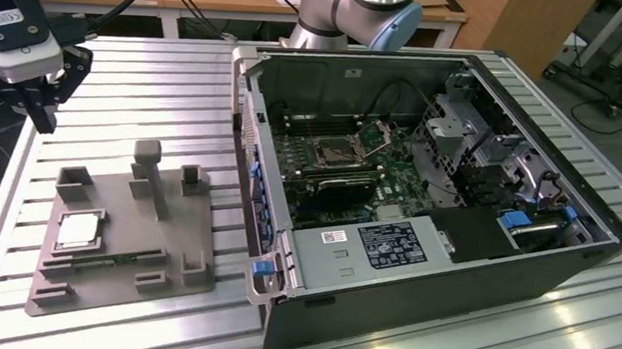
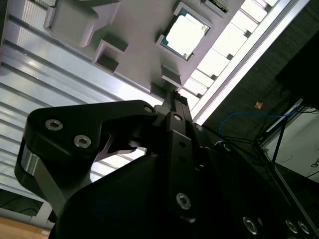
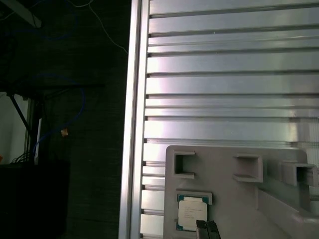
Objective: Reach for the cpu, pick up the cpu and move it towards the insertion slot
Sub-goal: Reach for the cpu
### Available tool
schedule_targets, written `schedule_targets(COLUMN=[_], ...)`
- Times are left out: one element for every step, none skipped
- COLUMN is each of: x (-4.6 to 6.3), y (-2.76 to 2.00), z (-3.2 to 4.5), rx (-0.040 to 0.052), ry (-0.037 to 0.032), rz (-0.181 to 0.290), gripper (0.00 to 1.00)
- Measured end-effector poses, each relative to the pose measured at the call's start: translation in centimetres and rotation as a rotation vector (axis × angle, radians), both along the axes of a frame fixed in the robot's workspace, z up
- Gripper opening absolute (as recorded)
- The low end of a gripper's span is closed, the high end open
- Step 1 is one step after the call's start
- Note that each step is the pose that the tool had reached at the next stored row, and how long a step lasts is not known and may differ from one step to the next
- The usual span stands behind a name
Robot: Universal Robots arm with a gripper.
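The cpu [image 1: 79, 230], a small square chip with a shiny silver top, lies flat in a recess of the grey plastic tray [image 1: 179, 231] on the exterior view's left. My gripper [image 1: 42, 118] hangs well above the table's left edge, beyond the tray's far end, its black fingers pressed together and empty. In both wrist views the cpu [image 2: 187, 35] [image 3: 192, 213] sits just past the fingertips [image 3: 207, 230], apart from them. The insertion slot [image 1: 333, 153], a dark square framed in metal with its bracket raised, is inside the open computer case.
The open computer case [image 1: 425, 275] fills the exterior view's right half of the ribbed metal table [image 1: 151, 87]. Upright posts [image 1: 147, 166] rise from the tray. A green memory strip [image 1: 115, 259] lies in the tray near the cpu. The table's left edge drops off to dark floor.
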State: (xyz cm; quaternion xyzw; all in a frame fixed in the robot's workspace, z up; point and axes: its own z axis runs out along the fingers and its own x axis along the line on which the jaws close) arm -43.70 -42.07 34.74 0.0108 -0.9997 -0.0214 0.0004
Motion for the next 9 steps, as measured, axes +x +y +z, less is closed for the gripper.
schedule_targets(x=[0.00,0.00,0.00,0.00,0.00,0.00,0.00,0.00,0.00], y=[0.00,0.00,0.00,0.00,0.00,0.00,0.00,0.00,0.00], z=[0.00,0.00,0.00,0.00,0.00,0.00,0.00,0.00,0.00], rx=[0.0001,0.0001,0.0002,0.0002,0.0003,0.0003,0.0004,0.0004,0.0005], ry=[0.0000,0.0000,0.0000,0.0000,0.0000,0.0000,0.0000,0.0000,0.0000], rz=[0.000,0.000,0.000,0.000,0.000,0.000,0.000,0.000,0.000], gripper=[0.11,0.11,0.11,0.11,0.11,0.11,0.11,0.18,0.18])
